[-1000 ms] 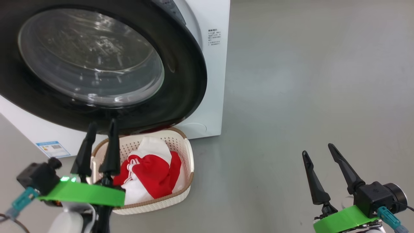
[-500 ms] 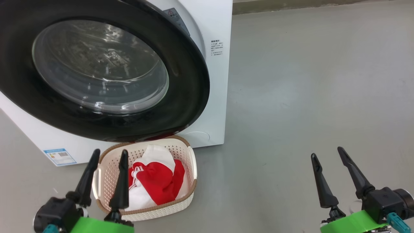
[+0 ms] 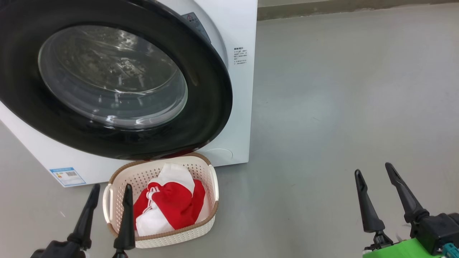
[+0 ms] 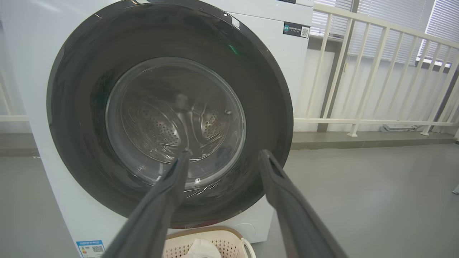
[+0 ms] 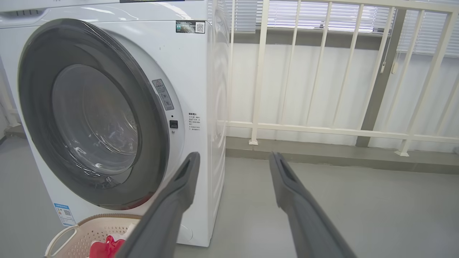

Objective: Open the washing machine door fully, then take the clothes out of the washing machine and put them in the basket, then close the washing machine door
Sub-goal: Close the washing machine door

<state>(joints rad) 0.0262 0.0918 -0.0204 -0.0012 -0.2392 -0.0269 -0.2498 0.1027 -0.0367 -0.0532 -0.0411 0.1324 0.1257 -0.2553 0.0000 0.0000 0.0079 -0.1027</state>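
The left gripper (image 3: 112,187) is pulling back and sinking away from the washing machine (image 3: 240,107). A second ago its fingers were reaching up over the lower rim of the washing machine door (image 3: 211,93); now they are sitting low and near the robot, jaws spread wide and carrying nothing. Along its own fingers the left gripper (image 4: 224,153) is looking straight at the door from a clear gap, touching nothing. The right gripper (image 3: 373,169) is also spread and empty, hanging over bare floor (image 3: 340,107) well off the machine's right side, and it is drifting back a little too. The head camera is rising at the same time, so part of that shift is the view moving. Moving out, the basket (image 3: 172,240) is sitting on the floor just in front of the machine, tucked under the door's lower edge, with the clothes (image 3: 172,204) lying inside it as a red and white bundle. The door is looking ajar at the machine's front, and the drum behind the glass is showing no fabric. That is reading like an unfinished job: laundry out, door still ajar, arms backing off to rest.
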